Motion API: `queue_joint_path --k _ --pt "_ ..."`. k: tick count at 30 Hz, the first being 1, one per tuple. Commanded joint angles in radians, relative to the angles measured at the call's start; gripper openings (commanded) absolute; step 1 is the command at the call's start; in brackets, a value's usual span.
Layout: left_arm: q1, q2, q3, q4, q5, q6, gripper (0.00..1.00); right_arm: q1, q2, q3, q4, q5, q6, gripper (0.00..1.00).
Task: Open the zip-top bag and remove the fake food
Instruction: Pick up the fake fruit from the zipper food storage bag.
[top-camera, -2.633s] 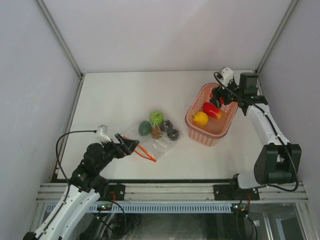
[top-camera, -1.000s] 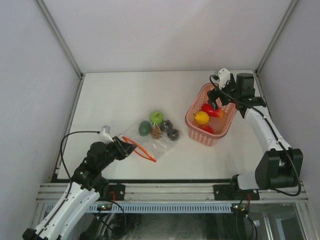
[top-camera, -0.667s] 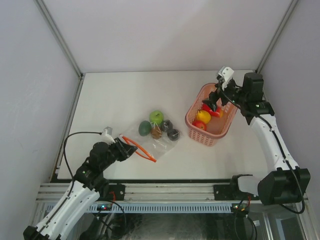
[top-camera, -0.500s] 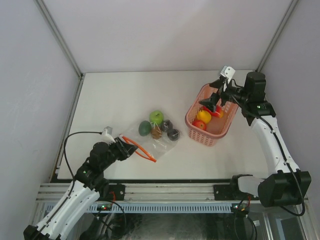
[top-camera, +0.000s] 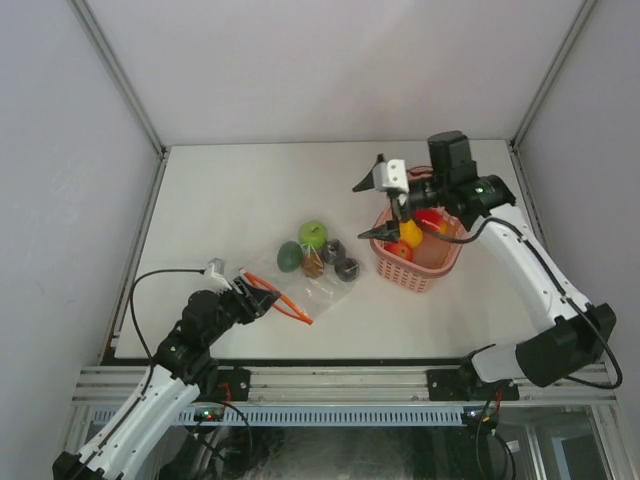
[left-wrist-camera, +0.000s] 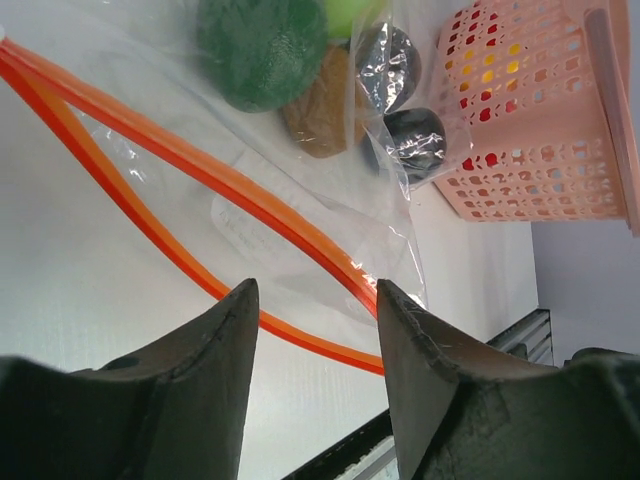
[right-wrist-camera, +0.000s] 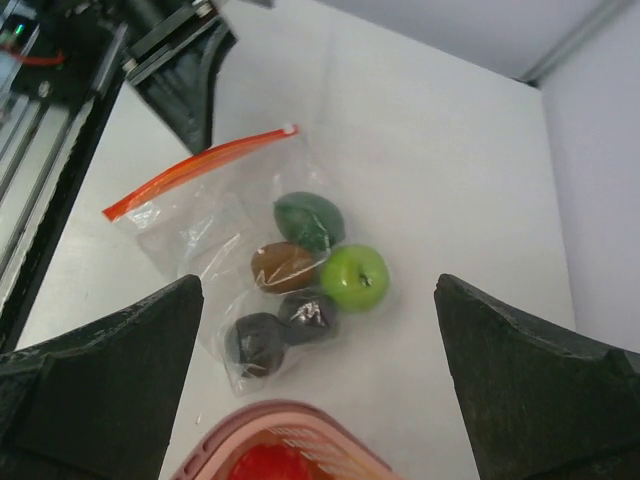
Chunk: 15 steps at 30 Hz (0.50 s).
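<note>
Robot lab test cell: white table (top-camera: 250, 185) boxed by plain white walls (top-camera: 330, 60), aluminium extrusion frame (top-camera: 330, 384), two arms (top-camera: 530, 262) bolted at near edge, exposed cables (top-camera: 133, 300), fake food (top-camera: 313, 235) on table.

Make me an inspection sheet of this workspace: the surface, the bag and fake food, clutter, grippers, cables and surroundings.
Surface: white table, no spills seen.
Job's things: zip-top bag lies flat with its orange zip strip parted. Five pieces of fake food look to be inside it.
Clutter: pink basket holding yellow and red pieces.
Grippers: left gripper has its jaws apart at the zip strip, with no grip seen. The right gripper is open and empty, beside the basket.
Cables: a black cable loops beside the left arm, away from the bag.
Surroundings: white walls, and a metal rail at the near edge.
</note>
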Motion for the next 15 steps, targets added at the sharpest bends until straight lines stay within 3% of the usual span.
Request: queue_joint_path --k 1,7,12,15 --pt "0.008 -0.055 -0.026 0.043 -0.033 -0.019 0.55 0.128 0.08 0.067 -0.247 0.085 -0.36 0.97" --pt "0.007 -0.123 -0.02 -0.045 -0.077 -0.006 0.49 0.26 0.205 0.141 -0.308 0.2 -0.5 0.97" --pt "0.008 -0.135 -0.005 -0.109 -0.112 0.012 0.27 0.342 0.324 0.224 -0.328 0.298 -0.552 0.94" --pt "0.008 -0.095 0.013 -0.12 -0.126 0.034 0.22 0.373 0.39 0.267 -0.344 0.369 -0.581 0.93"
